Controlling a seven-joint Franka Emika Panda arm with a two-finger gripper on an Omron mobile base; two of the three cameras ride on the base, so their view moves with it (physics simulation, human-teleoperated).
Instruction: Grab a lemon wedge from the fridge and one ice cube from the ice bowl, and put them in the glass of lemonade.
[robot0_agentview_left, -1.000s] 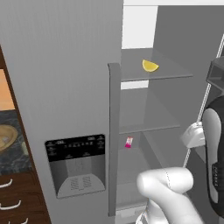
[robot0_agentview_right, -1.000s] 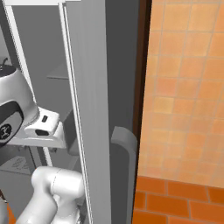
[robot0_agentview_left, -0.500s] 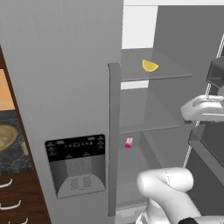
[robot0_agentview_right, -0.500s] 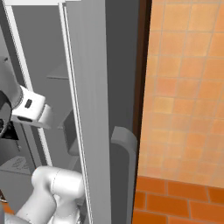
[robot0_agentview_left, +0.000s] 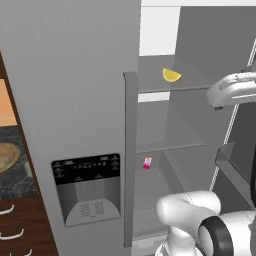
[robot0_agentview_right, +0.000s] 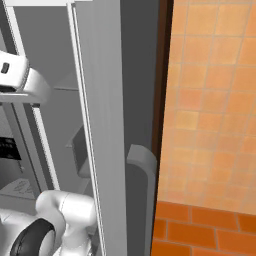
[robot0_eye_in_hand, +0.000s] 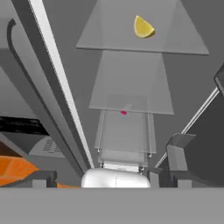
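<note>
One wedge to fetch first: the lemon wedge (robot0_agentview_left: 171, 75) sits on the top glass shelf (robot0_agentview_left: 190, 85) inside the open fridge (robot0_agentview_left: 70, 100), towards the shelf's left-centre. I can also see it in the hand view (robot0_eye_in_hand: 142, 27), near the top of frame, a little right of centre.

My hand (robot0_agentview_left: 232, 90) hangs at the right edge of the left base view, roughly level with that top shelf and well to the right of the wedge, outside the compartment. I can make out the fingertips at the bottom of the hand view, one at each side; the jaws are fully spread, and nothing is between them.

Key relation: the wedge lies ahead of the pincer and into the fridge, well apart from it. The hand camera looks along the compartment, so the shelves stack up the frame. The wedge's long axis runs diagonally in that view, curved back to the lower left.

Small pink-and-white packet (robot0_agentview_left: 147, 162) on the lower shelf is not my target.

My read: I need to carry the hand in over the shelf edge, then line the fingers across the wedge's short width. The open door (robot0_agentview_right: 100, 125) stands close on the right.
</note>
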